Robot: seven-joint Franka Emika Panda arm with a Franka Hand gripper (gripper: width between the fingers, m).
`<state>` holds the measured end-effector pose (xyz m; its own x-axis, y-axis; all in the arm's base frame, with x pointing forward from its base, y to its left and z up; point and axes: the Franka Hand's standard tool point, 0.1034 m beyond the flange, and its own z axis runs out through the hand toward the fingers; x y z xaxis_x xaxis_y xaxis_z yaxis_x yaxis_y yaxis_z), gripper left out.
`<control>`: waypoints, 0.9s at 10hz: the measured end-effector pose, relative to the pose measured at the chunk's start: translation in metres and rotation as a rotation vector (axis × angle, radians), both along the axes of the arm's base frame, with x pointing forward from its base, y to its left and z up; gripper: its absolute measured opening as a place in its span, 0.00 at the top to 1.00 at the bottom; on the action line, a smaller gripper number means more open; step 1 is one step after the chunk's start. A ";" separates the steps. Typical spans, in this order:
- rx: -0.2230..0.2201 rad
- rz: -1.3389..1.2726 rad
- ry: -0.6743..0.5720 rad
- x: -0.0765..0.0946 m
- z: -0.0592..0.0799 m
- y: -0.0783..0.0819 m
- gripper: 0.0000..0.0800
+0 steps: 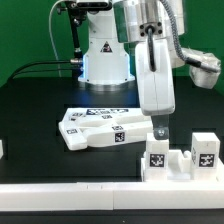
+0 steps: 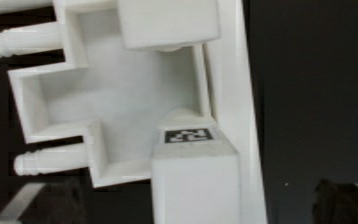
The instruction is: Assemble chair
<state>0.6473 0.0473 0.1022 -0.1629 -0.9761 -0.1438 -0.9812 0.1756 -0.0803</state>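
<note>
In the exterior view several flat white chair pieces (image 1: pixel 98 129) with square tags lie together mid-table. Another white chair piece (image 1: pixel 181 158) with two raised tagged blocks stands at the front on the exterior view's right. My gripper (image 1: pixel 160 133) hangs straight down just above that piece's left block. In the wrist view a white chair piece (image 2: pixel 131 95) with two round pegs and one tag fills the picture. Its long edge runs between my dark fingertips (image 2: pixel 341 203). The gripper (image 2: pixel 185 208) is open and the fingers stand apart from the piece on both sides.
A long white rail (image 1: pixel 90 192) runs along the table's front edge. The dark table top lies flat behind the chair pieces. The robot's base (image 1: pixel 104 55) stands at the back. A small white part (image 1: pixel 2 149) shows at the exterior view's left edge.
</note>
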 end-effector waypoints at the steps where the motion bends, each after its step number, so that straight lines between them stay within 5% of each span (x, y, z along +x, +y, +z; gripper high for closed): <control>1: -0.001 0.008 -0.001 0.000 0.000 0.000 0.19; 9: -0.060 0.466 -0.078 -0.023 0.003 0.014 0.19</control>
<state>0.6239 0.0616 0.1051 0.3031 -0.9497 -0.0793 -0.9450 -0.2888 -0.1532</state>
